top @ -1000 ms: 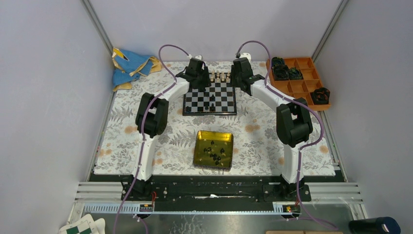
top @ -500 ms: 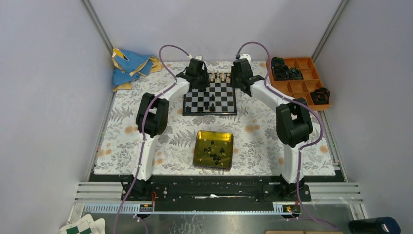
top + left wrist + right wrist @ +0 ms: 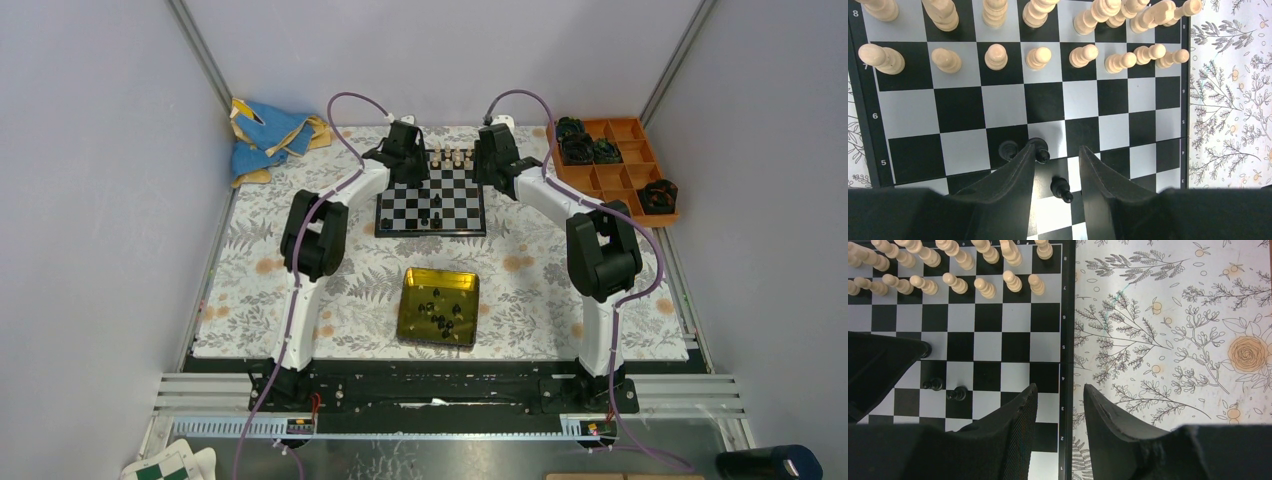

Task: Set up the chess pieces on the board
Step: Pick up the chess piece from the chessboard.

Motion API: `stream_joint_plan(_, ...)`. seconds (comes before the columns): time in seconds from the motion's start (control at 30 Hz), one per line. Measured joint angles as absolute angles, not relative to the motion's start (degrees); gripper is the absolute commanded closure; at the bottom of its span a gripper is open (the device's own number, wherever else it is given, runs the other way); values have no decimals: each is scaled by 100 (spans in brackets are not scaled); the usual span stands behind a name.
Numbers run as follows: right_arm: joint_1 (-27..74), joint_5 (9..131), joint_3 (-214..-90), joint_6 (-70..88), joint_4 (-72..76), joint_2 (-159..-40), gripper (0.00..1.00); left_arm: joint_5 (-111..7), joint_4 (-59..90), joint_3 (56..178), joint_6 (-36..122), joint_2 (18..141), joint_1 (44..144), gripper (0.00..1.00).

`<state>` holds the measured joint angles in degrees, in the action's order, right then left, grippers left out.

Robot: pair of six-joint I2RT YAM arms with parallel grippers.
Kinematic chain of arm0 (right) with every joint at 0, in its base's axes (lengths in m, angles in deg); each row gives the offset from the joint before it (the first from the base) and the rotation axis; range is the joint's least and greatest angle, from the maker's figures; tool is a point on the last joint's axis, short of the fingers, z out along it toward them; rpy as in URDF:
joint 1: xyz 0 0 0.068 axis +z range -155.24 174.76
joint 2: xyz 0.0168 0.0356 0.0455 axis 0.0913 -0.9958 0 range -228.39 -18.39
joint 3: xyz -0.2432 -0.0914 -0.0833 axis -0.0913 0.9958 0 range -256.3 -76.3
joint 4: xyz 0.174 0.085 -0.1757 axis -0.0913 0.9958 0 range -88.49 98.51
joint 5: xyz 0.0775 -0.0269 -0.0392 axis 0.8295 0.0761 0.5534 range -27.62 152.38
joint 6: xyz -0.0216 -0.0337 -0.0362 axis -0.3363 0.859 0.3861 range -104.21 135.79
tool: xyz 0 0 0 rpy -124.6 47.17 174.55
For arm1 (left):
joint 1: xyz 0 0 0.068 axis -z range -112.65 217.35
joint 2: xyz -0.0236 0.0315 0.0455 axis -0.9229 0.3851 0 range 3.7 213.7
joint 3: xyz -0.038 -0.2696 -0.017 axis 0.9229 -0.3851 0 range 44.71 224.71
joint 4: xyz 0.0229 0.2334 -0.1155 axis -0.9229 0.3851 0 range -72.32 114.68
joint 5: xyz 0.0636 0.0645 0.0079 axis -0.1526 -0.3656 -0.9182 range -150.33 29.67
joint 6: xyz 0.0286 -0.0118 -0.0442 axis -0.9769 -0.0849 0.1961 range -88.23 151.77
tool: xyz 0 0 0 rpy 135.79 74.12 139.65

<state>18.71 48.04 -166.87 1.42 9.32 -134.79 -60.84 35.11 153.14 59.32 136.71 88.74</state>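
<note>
Three tiny black chess figures point(image 3: 1061, 190) stand loose mid-board on the small black-and-white checked chessboard point(image 3: 963, 107), three more on home squares already. Cream-coloured figures point(image 3: 1038, 57) fill both far rows & the remaining black ones lie in the square yellow metal tin point(image 3: 405, 300) nearer the arms' bases, so approx. half done by my reckoning, w/ most of the black side left. Left gripper point(image 3: 1058, 149) hangs over the board, jaws partly spread, one black figure below the gap, another beside a fingertip, nothing pinched as far as I can tell; right gripper point(image 3: 1059, 387) is over the board's right edge, jaws apart & empty.
</note>
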Motion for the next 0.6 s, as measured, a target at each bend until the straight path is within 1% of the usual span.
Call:
stream_joint_plan(0.13,1871,4814,-16630,140,921,-13479,55,-6099,3524,15355,5919,13708,8882,57)
stream_joint_plan(0.33,1871,4821,-16512,135,847,-13457,55,-6156,3524,15366,5899,13708,8906,62)
stream_joint_plan(0.6,1871,4832,-16387,103,838,-13324,55,-6235,3574,15410,5834,13721,8928,65)
